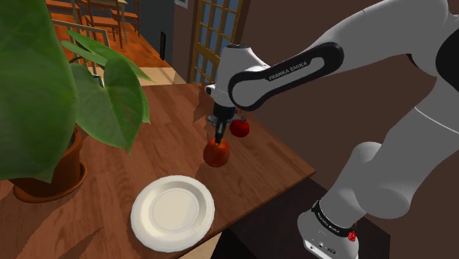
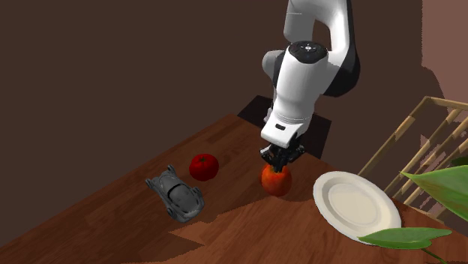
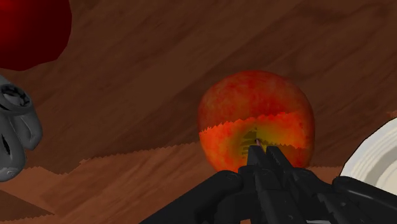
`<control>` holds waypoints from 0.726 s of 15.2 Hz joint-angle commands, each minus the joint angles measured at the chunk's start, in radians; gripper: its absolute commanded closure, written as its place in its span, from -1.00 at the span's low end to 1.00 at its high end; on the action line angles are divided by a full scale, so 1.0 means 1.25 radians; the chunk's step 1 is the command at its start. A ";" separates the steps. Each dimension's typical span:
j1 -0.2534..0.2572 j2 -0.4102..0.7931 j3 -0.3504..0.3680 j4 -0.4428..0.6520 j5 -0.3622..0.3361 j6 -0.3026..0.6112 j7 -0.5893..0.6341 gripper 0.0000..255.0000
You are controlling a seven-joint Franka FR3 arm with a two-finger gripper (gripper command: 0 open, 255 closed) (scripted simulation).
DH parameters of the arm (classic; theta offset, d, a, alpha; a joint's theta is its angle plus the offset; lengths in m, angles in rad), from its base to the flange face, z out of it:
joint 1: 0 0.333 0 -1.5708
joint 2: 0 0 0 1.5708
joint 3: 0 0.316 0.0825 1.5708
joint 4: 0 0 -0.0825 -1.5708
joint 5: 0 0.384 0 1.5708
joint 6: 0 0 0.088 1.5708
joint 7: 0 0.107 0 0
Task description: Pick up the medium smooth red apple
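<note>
A mottled red-and-orange apple (image 1: 216, 154) sits on the brown wooden worktop (image 1: 168, 143), near the edge closest to the robot's stand. The all-black two-finger gripper (image 1: 218, 137) points down at it, its tips right at the top of the fruit. In the wrist view the two fingers (image 3: 259, 167) meet in front of the apple (image 3: 254, 105), so the gripper (image 3: 263, 151) is clenched on nothing, and the apple lies beyond the tips, not between them.

In the second exterior view the apple (image 2: 276, 182) lies between a round white plate (image 2: 352, 202) on that view's right and a darker red, slightly flattened round fruit (image 2: 203, 166) on its left. The gripper (image 2: 279, 163) hangs over the apple. A grey toy car (image 2: 176, 195) stands just beside the dark red fruit, nearer that camera.

In the shoulder view the dark red fruit (image 1: 240, 128) lies just past the gripper, while the white plate (image 1: 173, 212) lies nearer the camera, a little apart from the apple. A large-leaved green plant (image 1: 37, 81) in a terracotta-coloured pot (image 1: 51, 178) stands on the worktop at that view's left.
</note>
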 commanded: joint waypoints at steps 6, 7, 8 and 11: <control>0.000 -0.043 -0.001 0.034 0.002 -0.078 -0.003 1.00; 0.000 -0.049 -0.001 0.040 0.002 -0.089 -0.003 1.00; 0.000 -0.054 -0.001 0.046 0.002 -0.100 -0.003 1.00; 0.000 -0.069 -0.001 0.064 0.003 -0.133 -0.004 1.00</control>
